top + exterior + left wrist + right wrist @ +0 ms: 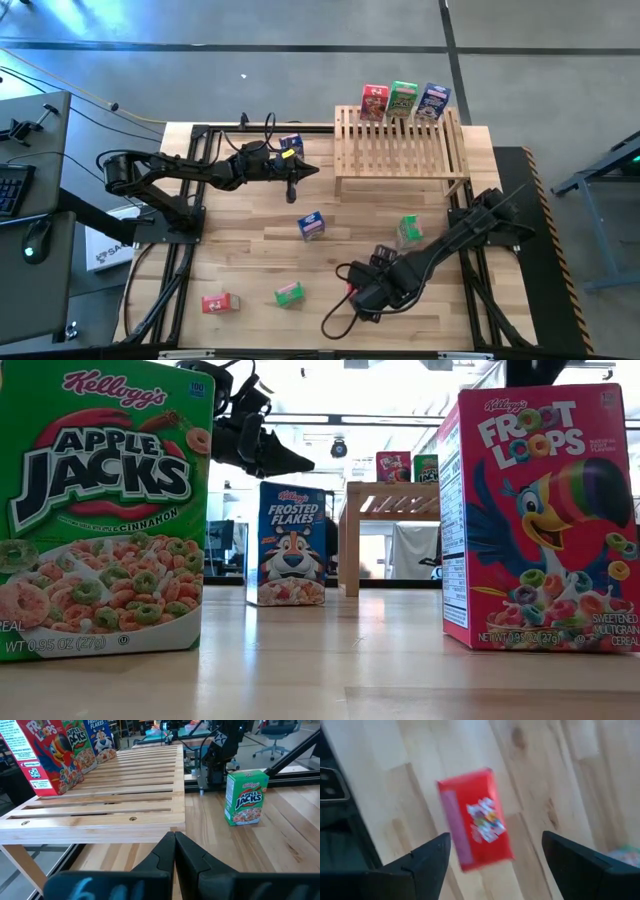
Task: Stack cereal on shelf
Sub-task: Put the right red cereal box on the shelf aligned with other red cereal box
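One red cereal box (476, 817) stands upright beyond the wide-spread right gripper (495, 857), untouched.

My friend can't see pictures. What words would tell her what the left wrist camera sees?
A light wooden slatted shelf holds three small upright cereal boxes along one edge: a red Froot Loops box, a green Apple Jacks box and a blue Frosted Flakes box. Another green Apple Jacks box stands on the table beside it. The left pincer is shut and empty.
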### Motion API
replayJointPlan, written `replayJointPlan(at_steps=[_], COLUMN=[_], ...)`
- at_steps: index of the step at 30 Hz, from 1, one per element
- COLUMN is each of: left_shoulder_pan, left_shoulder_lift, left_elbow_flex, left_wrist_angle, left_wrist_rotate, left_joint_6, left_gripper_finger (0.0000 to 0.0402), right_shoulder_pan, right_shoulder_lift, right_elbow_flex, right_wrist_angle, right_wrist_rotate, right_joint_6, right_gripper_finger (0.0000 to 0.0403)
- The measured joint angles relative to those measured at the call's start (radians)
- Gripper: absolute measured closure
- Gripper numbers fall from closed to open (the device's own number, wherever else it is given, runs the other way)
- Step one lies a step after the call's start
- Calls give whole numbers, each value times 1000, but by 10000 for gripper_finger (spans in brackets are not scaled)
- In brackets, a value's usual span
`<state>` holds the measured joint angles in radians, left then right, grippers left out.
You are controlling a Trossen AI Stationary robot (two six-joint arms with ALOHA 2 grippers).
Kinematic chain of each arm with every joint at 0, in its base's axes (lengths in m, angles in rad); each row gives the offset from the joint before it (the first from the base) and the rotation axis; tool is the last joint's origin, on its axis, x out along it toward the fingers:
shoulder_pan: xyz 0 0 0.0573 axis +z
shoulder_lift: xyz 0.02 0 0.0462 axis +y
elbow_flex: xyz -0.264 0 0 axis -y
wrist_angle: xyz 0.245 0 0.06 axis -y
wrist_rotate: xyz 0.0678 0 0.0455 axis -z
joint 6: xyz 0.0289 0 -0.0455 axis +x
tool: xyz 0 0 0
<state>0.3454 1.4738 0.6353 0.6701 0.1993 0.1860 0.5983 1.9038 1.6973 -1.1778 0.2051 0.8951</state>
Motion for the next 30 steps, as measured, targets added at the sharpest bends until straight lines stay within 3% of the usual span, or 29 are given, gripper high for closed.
replayJointPlan(at_steps=[16, 23, 30], left_shoulder_pan=[0, 0, 2], left_shoulder_lift=[0, 0, 0], left_elbow_flex=[0, 0, 0], left_wrist_angle=[0, 0, 11], left_wrist_rotate=[0, 0, 0], left_joint_6=[0, 0, 7], left_gripper_finger=[401, 401, 401], right_shoulder_pan=[-5, -23, -52], right_shoulder_lift=[0, 0, 0], right_elbow_flex=[-170, -193, -104], right_wrist_angle=[134, 186, 140], right_wrist_rotate=[-72, -85, -84], right_joint_6=[-92, -123, -236], right_gripper_finger=[113, 175, 237])
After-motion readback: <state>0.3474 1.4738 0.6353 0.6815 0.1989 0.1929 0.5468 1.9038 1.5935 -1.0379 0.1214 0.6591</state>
